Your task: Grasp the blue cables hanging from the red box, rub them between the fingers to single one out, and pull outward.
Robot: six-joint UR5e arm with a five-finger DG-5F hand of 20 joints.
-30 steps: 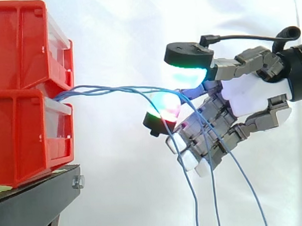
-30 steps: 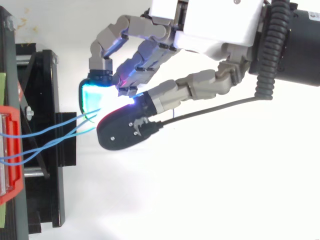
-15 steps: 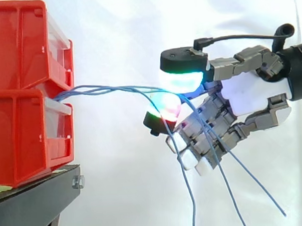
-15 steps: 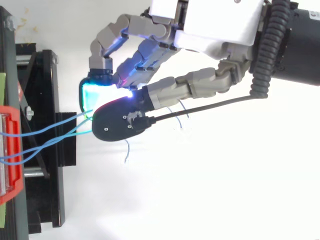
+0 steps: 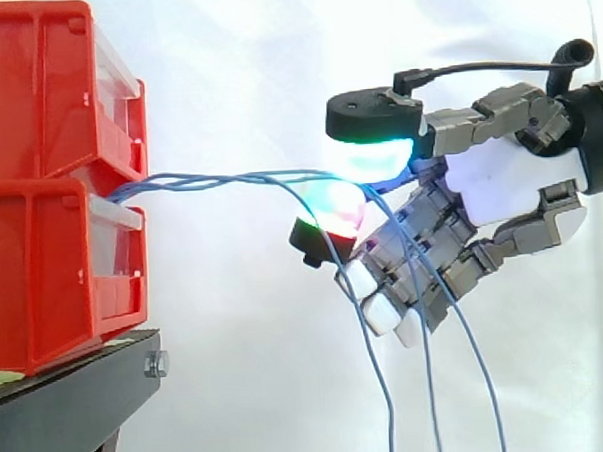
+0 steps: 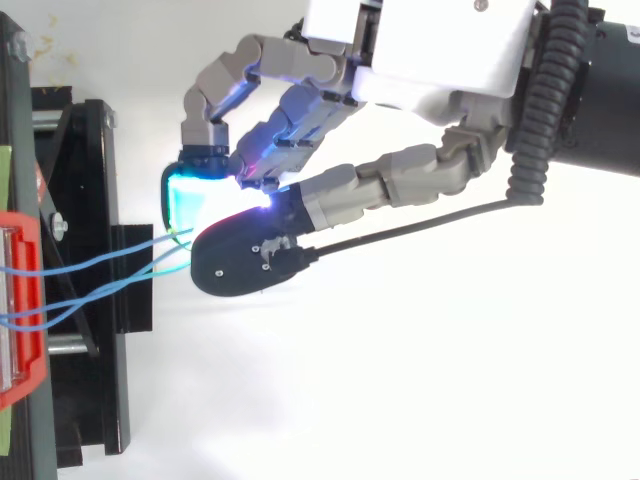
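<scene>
1. The cables look thin, light, limp and probably slippery (a judgement). They run level from the box to the hand, then hang free.
2. The best hold is on the level span, just beside the pads.
3. The hand pinches the cables between two glowing pads, with its other fingers curled below.
4. Half a second ago the loose tails swung rightward. They now hang nearly straight.

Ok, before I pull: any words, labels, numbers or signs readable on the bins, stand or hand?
None readable. The red bins, black stand and the hand pinching the blue cables show no legible print. Pale green strips at the top view's left edge may be labels; no writing can be made out on them.
</scene>
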